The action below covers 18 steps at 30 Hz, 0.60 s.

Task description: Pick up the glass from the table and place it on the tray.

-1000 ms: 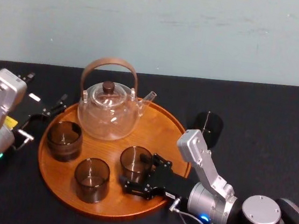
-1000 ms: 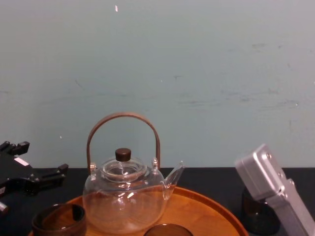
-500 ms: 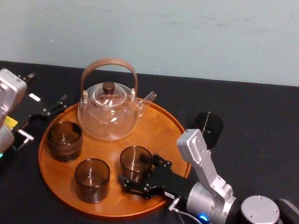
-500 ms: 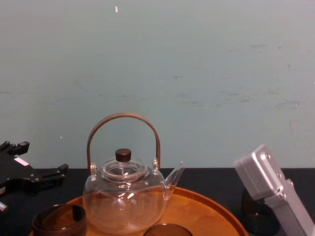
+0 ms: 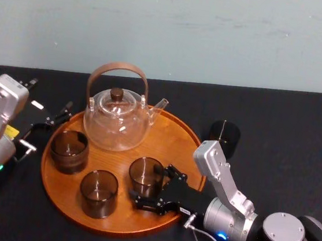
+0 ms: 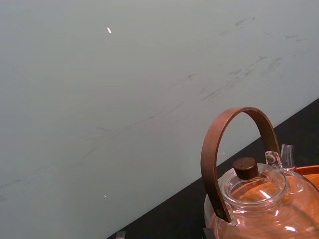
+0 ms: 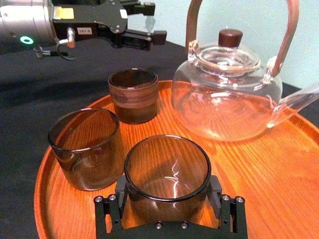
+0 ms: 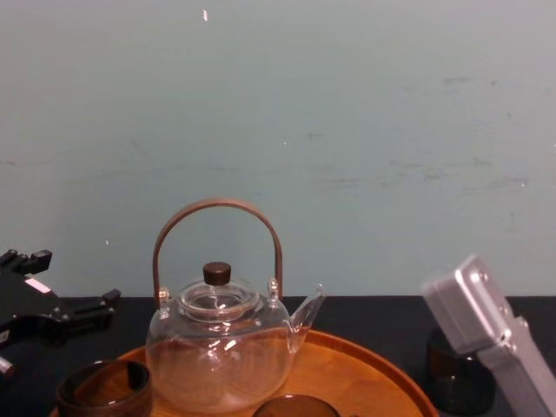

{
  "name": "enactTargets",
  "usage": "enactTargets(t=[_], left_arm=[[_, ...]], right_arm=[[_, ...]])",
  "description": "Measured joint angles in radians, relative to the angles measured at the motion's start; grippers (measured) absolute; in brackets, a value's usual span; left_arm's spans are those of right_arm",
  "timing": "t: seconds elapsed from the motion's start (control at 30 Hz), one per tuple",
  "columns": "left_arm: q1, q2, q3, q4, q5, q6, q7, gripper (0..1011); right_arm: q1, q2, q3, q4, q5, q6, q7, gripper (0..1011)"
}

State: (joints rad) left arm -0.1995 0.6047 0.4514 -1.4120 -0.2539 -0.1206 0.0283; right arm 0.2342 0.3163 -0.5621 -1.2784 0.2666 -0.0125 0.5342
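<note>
Black cloth covers the table point(image 5: 299, 130) beneath a pale wall point(image 5: 217, 34). At lower centre of the head view, the glass point(image 5: 146, 176) stands upright on the tray point(image 5: 172, 145), toward its lower right rim. The right gripper point(image 5: 151, 183) reaches in from the lower right, jaws open around the glass. A second glass point(image 5: 99, 192) stands just left of it on the tray, and a third glass point(image 5: 69, 149) stands farther up and left. The clear teapot point(image 5: 117, 121) occupies the tray's upper part. A dark cup point(image 5: 224, 137) stands on the cloth off the tray's right rim. At frame left, the left gripper point(image 5: 49, 122) sits parked beside the tray, jaws apart.
</note>
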Motion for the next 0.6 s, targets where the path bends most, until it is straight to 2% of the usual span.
enactTargets(t=[0.37,0.6], left_arm=[[0.000,0.000,0.000,0.000,0.000,0.000,0.000,1001],[0.000,0.000,0.000,0.000,0.000,0.000,0.000,1001]], right_arm=[[-0.031,0.029,0.014,-0.071,-0.002,-0.014,-0.009,1002],[-0.066,0.059,0.029,-0.140,-0.004,-0.020,-0.021,1002]])
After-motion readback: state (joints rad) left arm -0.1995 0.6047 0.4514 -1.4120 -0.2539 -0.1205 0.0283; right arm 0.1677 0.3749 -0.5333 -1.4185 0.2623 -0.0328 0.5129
